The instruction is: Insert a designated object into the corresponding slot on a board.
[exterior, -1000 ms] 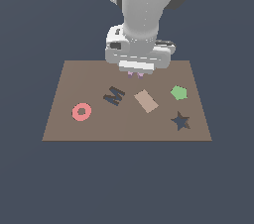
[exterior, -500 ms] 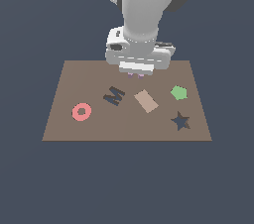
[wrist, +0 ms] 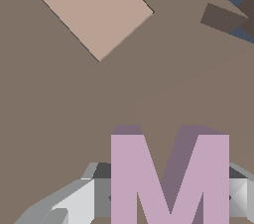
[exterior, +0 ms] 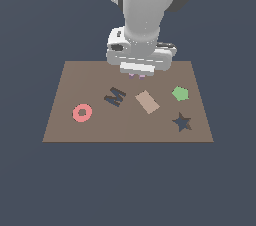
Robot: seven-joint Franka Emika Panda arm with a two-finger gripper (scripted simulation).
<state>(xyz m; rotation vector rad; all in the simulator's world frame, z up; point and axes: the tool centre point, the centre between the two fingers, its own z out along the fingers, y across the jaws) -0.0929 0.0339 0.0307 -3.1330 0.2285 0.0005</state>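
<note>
My gripper point(wrist: 168, 196) clamps the lilac M-piece point(wrist: 168, 178) by its flat outer sides, just above the board point(exterior: 65, 120), short of the dark M slot point(exterior: 115, 96); it looks rigid, light and likely slick.

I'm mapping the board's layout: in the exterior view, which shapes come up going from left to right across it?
Red ring → dark M-shaped slot → tan rectangle → green pentagon and dark star, roughly level in that direction.
</note>
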